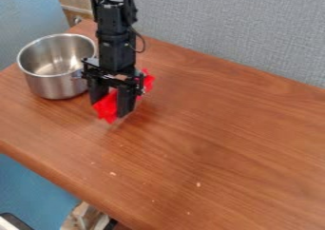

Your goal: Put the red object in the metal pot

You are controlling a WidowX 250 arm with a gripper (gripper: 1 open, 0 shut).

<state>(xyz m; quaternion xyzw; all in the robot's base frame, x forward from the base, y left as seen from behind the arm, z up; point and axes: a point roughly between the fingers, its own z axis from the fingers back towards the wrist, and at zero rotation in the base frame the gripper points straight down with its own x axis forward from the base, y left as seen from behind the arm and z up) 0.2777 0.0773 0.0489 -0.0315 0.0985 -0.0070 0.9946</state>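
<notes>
1. A single black robot arm [116, 29] reaches down from the top of the view toward a brown wooden tabletop [216, 129].
2. Its fingers [117, 103] point almost straight down, and their tips are at or just above the wood.
3. The fingers stand narrow, closed on the red object [106, 105], which shows between and around them.
4. The red object is low over the tabletop, just right of the metal pot [53, 66]; whether it touches the wood cannot be told.
5. A smaller patch of red shows on the right side of the fingers, higher up; whether it belongs to the same object or to the arm is unclear.
6. The metal pot stands upright on the tabletop's left part, near the back edge, its shiny inside holding nothing that can be seen.
7. The pot's right rim is close to the arm, and the two overlap in the view.
8. A grey-blue textured wall [241, 25] runs behind the tabletop.
</notes>
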